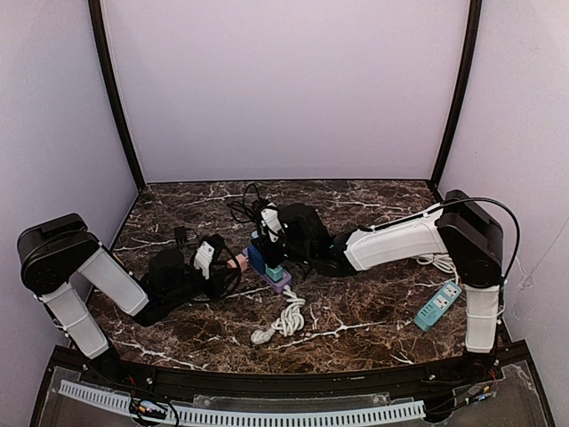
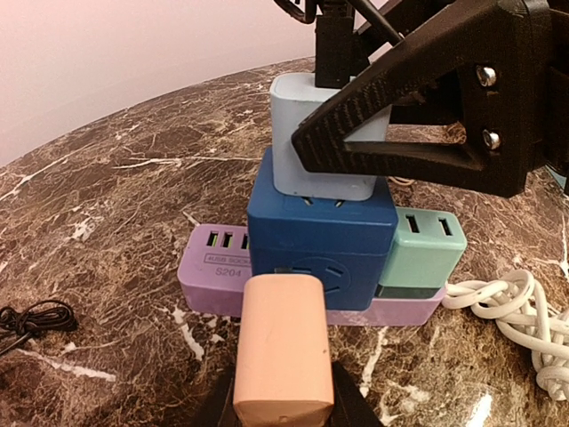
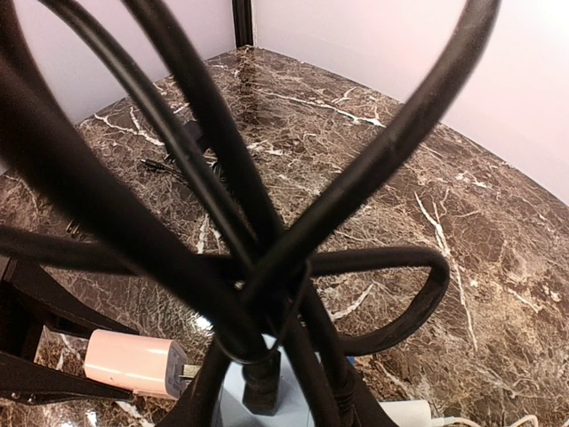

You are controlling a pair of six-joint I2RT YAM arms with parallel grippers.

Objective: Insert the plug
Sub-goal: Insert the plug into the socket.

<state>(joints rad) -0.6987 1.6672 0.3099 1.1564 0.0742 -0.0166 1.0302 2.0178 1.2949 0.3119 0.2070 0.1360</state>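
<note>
**Top view:** the left gripper (image 1: pixel 224 261) pinches the pink plug (image 1: pixel 238 261) just beside the blue cube socket (image 1: pixel 257 257). The socket stands on a purple power strip (image 1: pixel 281 283) on the desk (image 1: pixel 373 311).

**Left wrist:** the right gripper (image 1: pixel 267 240) clamps a light-blue adapter (image 2: pixel 307 147) atop that socket.

**Right wrist:** the plug's prongs (image 3: pixel 188 372) show bare behind black cables (image 3: pixel 222 169).

Dark brown table (image 2: pixel 107 205), marbled with white veins. Lilac power strip (image 2: pixel 209 271), navy adapter (image 2: pixel 320 236), mint-green adapter (image 2: pixel 427 249), pale blue plug (image 2: pixel 298 133), peach plug (image 2: pixel 283 347). White cord (image 2: pixel 524 316). Black cables (image 3: pixel 222 205). A second power strip (image 1: pixel 438 305) is teal.
</note>
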